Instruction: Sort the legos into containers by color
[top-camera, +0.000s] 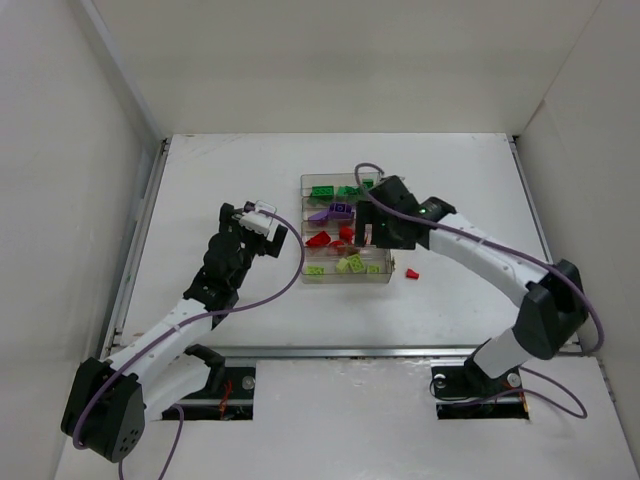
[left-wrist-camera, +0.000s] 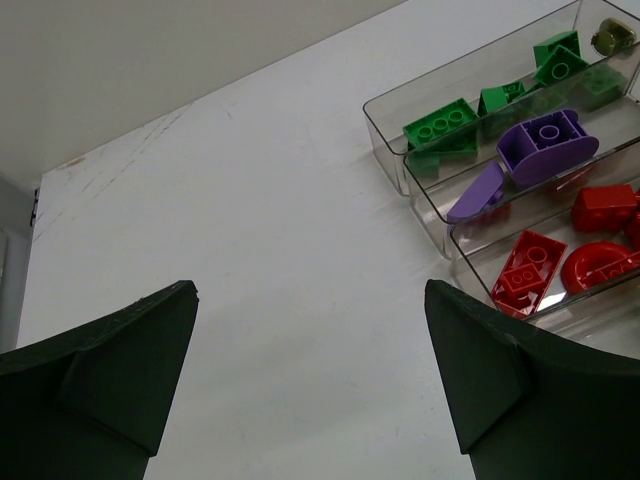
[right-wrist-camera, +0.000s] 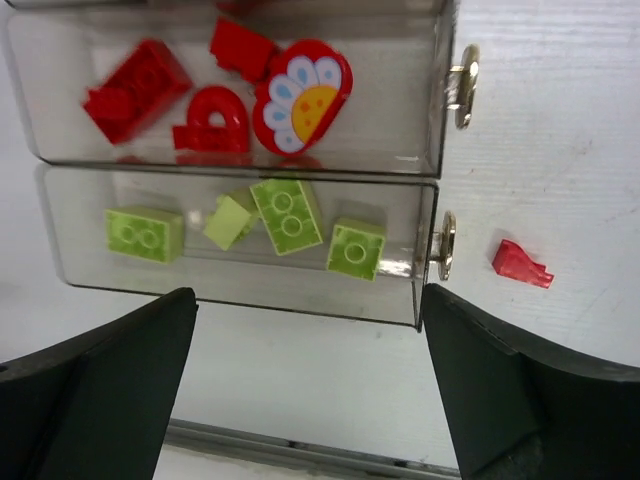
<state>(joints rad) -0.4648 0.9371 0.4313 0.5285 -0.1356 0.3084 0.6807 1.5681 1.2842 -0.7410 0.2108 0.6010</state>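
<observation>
My right gripper (right-wrist-camera: 308, 300) hung with its fingers spread wide over the near right end of the tray (right-wrist-camera: 432, 110). Straight below it in the wrist view lay the nearest compartment with four lime bricks (right-wrist-camera: 288, 215). In the next row up were the red pieces (right-wrist-camera: 135, 90), and among them a rounded one printed with a white and yellow flower (right-wrist-camera: 302, 95). Two metal fittings (right-wrist-camera: 443, 245) stuck out from the tray's right end wall. Past them one loose red piece (right-wrist-camera: 521, 264) lay on the table (right-wrist-camera: 560, 120), apart from the tray, with that end wall standing between it and the red row.

My left gripper (left-wrist-camera: 310, 290) was also spread wide, over bare table left of the tray. From there I saw the purple pieces (left-wrist-camera: 547, 145) in the second row from the far side and the green bricks (left-wrist-camera: 440, 125) in the farthest.

From above, the right arm's purple cable (top-camera: 362, 170) arced over the tray's far right corner.
</observation>
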